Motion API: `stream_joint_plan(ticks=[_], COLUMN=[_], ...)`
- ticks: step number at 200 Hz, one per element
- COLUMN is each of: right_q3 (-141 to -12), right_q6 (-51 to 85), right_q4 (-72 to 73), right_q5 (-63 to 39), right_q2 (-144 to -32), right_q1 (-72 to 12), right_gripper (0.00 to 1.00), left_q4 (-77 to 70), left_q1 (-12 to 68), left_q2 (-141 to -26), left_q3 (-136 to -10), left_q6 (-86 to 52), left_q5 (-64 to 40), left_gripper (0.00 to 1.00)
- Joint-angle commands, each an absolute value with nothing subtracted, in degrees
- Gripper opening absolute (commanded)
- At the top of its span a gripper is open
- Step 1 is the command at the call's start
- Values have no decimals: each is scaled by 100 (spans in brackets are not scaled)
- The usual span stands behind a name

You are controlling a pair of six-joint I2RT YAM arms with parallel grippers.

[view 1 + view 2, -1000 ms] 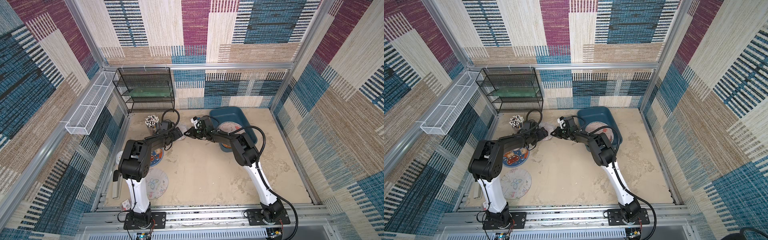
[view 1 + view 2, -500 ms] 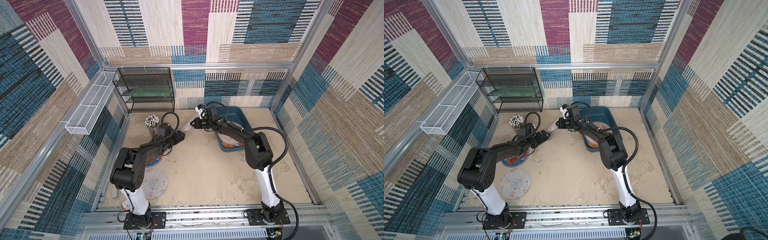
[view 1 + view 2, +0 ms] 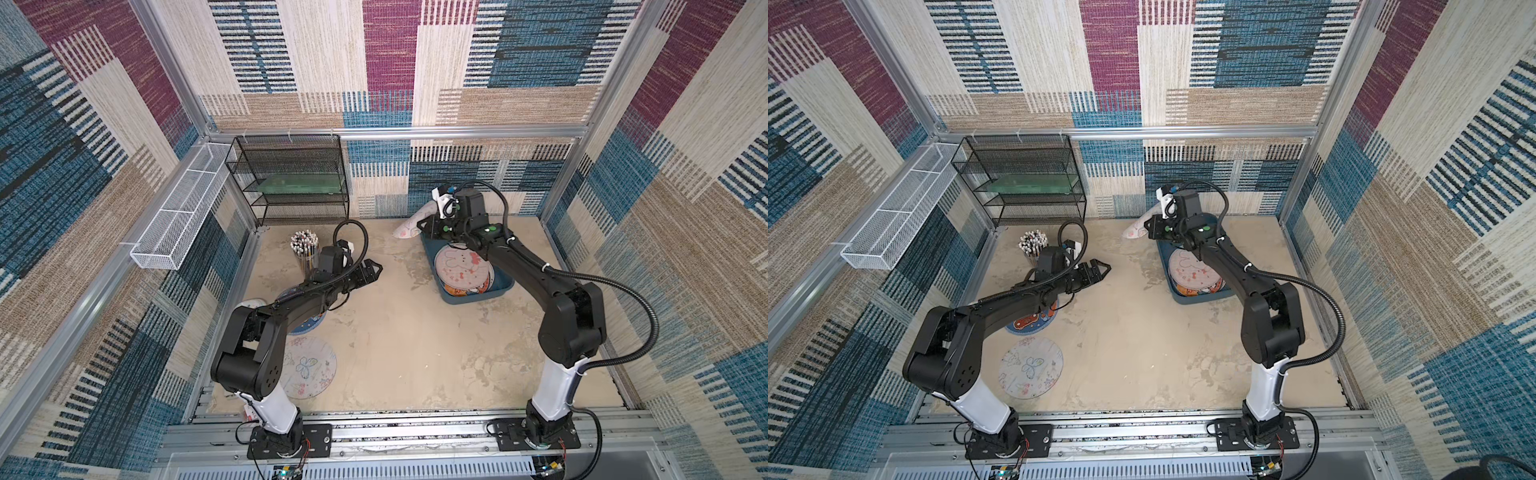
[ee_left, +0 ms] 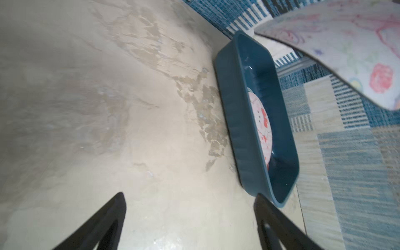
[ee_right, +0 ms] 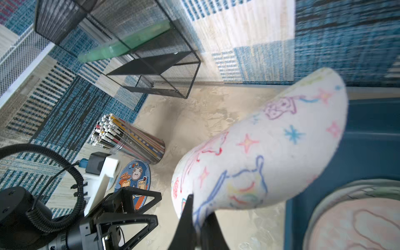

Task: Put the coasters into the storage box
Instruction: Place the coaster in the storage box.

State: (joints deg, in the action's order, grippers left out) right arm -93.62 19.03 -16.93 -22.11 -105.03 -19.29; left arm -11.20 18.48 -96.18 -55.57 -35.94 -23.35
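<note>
Glossy teal plastic storage box (image 4: 238, 121) on a mottled, matt tabletop (image 3: 395, 332); a limp, cloth-like printed coaster (image 5: 270, 151); black wire-mesh metal rack (image 3: 291, 178).

Storage box (image 3: 500, 286): dark teal. Top coaster inside (image 3: 459, 264): pale pink, white rabbit, red bow. Coaster pinched in right claw (image 5: 195, 218): white, crayon-like stars and animal outlines (image 5: 270, 151). Beneath left forearm: dark blue cartoon coaster (image 3: 1030, 324). Bench (image 3: 407, 340): mottled beige.

The left arm stretches low and forward, its left gripper (image 3: 371, 270) with jaws spread wide and empty, while the right arm reaches far back and up — its right gripper (image 3: 424, 226) pinched tight on a pale coaster (image 3: 413, 221).
</note>
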Motion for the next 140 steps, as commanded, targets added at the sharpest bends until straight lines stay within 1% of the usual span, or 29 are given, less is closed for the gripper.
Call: stream_joint_plan(ticks=[1, 36, 67, 95, 115, 140], right_q3=[-9178, -8691, -8040, -7280, -6639, -6131], right_q6=[1854, 1841, 1854, 1845, 1863, 1872], right_q4=[-1689, -1538, -1061, -876, -807, -1096], right_q5=[-2138, -2150, -2509, -2409, -2248, -1867], right_q2=[-10202, -9951, -9966, -10004, -9762, -9473], right_q1=[-1672, -1162, -763, -712, -738, -739], right_gripper=[0, 0, 0, 0, 0, 0], left_q4=[-985, -1139, -1213, -1121, -1018, -950], left_q1=[2021, 2287, 2388, 2390, 2392, 2387], left_q2=[-9522, -9330, -9081, -8945, -8929, -8920], left_q3=[-5590, -5474, -5318, -5222, -5229, -5241], left_q6=[-3196, -3091, -3001, -2964, -2906, -2882], left_q5=[-2777, -2976, -2828, -2565, -2515, -2473], left_gripper=[91, 91, 91, 91, 91, 91])
